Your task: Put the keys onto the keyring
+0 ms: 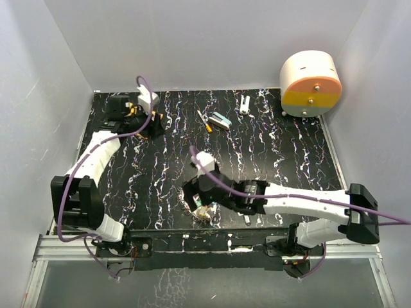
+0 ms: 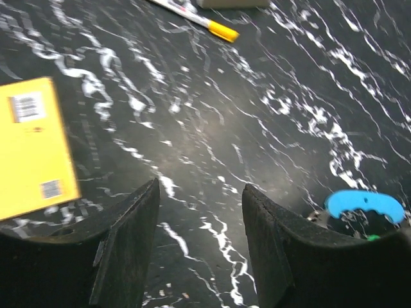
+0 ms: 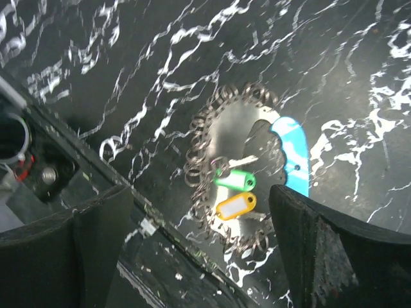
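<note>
Keyring (image 3: 194, 157): we see it lying flat on the black marbled worktop (image 1: 282, 147), close to the near edge, ahead of the right jaws and touching neither finger
Blue arc (image 3: 292, 154): follows one side of the loop; its lower end runs down to a finger's outline, so we cannot see where it stops
Keys: green-headed key (image 3: 235, 179) lies just above yellow-headed key (image 3: 236, 206) inside the loop, with a silver key (image 3: 247, 160) just above them; we cannot tell whether any is threaded on
Right jaws: released and spread wide, fingers (image 3: 96, 250) clear of everything, grasping nothing
Left jaws: released, fingers (image 2: 131, 244) parted over bare worktop, nothing between them
From above: the right wrist covers most of the keyring, and parts of the loop and tags show around it
Left wrist view: the blue arc shows low at the side, blurred and partly behind a finger
Yellow card (image 2: 32, 147): flat on the worktop beside the left jaws, cut off by the frame edge, print too small for us to read
Orange-tipped stick (image 1: 205, 120): at the far middle, just beside a teal-and-white block (image 1: 220, 120)
Small white piece (image 1: 246, 104): further along, too small to identify
Drum (image 1: 310, 83): white with an orange and yellow face, at the far right corner
</note>
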`<action>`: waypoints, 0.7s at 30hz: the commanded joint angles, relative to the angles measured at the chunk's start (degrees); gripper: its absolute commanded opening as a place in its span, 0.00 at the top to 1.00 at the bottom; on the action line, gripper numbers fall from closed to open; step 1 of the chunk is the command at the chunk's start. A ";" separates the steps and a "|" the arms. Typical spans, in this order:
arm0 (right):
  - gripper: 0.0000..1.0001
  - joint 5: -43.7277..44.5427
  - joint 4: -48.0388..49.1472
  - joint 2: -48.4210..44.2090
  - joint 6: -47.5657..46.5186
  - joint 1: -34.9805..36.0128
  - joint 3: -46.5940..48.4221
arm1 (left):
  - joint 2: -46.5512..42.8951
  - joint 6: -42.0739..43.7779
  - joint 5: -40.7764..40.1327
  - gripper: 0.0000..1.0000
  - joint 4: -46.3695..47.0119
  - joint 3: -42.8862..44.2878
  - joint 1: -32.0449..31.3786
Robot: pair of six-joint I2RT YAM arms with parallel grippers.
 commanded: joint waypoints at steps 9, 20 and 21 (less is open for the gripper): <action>0.42 -10.13 11.32 6.98 -1.69 -14.86 -2.00 | 0.73 -0.82 0.12 0.49 7.56 -7.31 -3.85; 0.50 -19.20 20.25 19.37 -3.50 -20.92 2.43 | -1.61 -1.37 -1.63 0.50 9.44 -11.60 -2.59; 0.50 -19.85 20.63 20.33 -3.73 -21.10 3.02 | -1.65 -1.16 -1.77 0.50 9.44 -11.67 -2.48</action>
